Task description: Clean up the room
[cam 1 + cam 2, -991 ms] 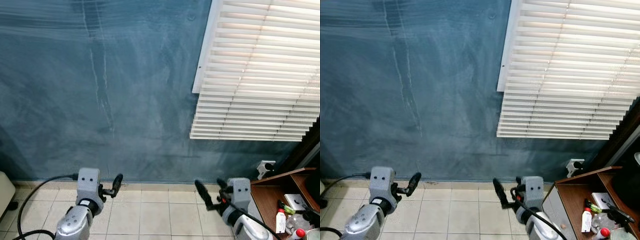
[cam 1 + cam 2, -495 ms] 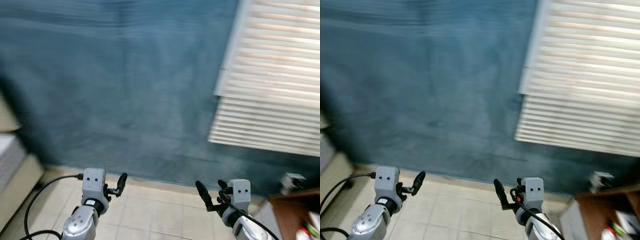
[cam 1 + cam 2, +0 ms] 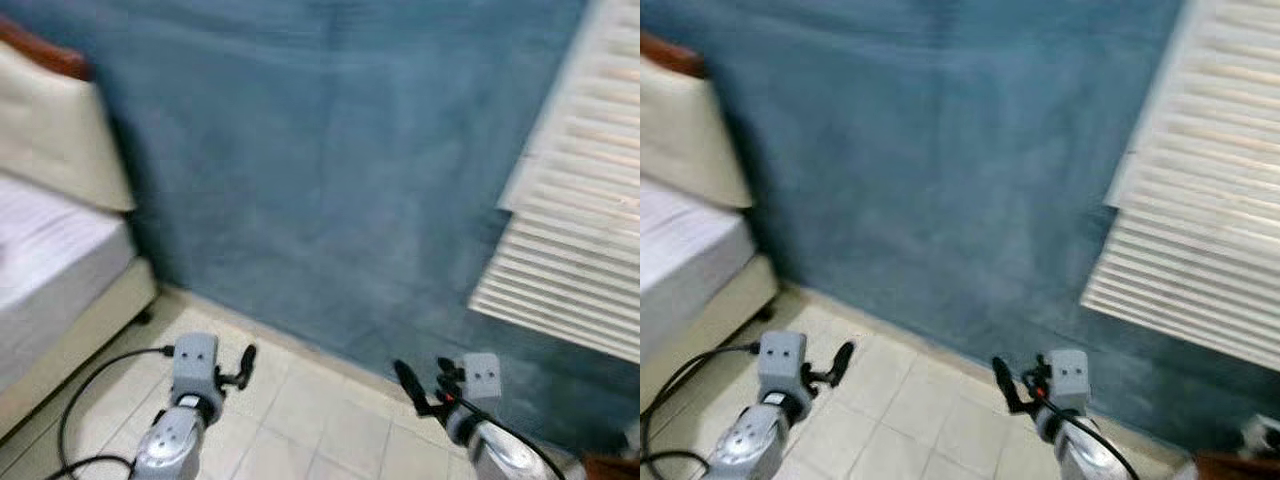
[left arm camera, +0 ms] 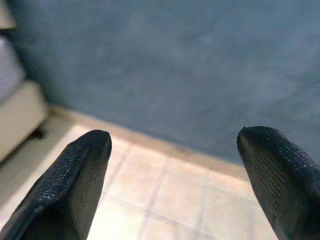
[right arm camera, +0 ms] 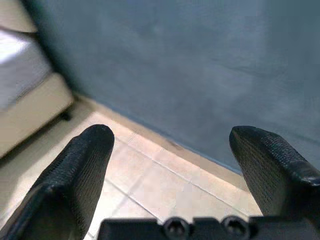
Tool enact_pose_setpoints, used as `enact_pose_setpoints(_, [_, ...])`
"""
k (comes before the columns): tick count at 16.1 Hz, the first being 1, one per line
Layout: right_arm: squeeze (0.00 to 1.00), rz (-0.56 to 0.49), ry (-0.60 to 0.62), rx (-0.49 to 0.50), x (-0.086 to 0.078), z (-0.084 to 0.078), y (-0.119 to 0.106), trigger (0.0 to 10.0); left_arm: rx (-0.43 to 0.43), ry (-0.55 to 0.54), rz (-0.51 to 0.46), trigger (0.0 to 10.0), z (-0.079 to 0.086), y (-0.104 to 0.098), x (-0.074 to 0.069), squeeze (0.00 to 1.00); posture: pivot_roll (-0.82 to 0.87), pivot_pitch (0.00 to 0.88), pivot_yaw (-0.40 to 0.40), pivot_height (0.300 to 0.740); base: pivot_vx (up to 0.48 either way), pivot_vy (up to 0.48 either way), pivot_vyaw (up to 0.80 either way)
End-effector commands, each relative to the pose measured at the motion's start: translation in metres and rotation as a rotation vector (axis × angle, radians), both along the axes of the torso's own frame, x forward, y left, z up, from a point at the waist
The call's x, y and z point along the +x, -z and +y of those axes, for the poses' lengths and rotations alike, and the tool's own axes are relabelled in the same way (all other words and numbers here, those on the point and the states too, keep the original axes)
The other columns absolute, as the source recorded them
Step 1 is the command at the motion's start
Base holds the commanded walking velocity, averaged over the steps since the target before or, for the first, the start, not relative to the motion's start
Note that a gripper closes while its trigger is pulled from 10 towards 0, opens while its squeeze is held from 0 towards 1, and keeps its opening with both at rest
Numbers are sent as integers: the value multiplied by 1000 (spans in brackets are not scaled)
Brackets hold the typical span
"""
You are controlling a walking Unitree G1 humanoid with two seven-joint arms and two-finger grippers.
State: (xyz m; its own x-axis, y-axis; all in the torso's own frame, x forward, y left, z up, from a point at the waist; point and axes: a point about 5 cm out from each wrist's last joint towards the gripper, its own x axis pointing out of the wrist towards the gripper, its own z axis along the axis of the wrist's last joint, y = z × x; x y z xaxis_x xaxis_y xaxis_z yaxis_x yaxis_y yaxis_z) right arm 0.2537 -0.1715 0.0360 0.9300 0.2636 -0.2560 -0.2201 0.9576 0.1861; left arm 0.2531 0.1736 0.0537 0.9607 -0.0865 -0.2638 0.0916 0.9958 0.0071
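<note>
The robot has turned left: the bed (image 3: 50, 260) has come into view and the window blind (image 3: 580, 230) has slid right. Both the left gripper (image 4: 170, 165) and the right gripper (image 5: 170, 160) have wide, empty jaws; nothing to tidy shows yet.

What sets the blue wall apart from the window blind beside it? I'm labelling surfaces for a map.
The wall is one plain, dark blue-grey surface, while the blind is white and made of many horizontal slats. The wall runs down to the tiled floor, whereas the blind's bottom edge ends well above it. The wall reaches across to the bed; the blind sits only on the robot's right. Both are blurred.
</note>
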Motion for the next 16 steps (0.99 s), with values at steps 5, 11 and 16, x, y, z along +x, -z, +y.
enact_pose_setpoints(5, [0,-13,12,22,1,-2,1,10000,83,-66,-21,10000,6,-2,1,0,109,0,-87,740,0,0,680])
enact_pose_setpoints(11, [0,-28,-18,30,9,-2,3,10000,101,-57,-101,10000,3,-16,11,0,107,0,-88,740,61,0,678])
enact_pose_setpoints(16, [0,-58,-19,102,13,-10,-1,10000,60,-98,-99,10000,5,-12,6,0,107,0,-88,740,472,0,671])
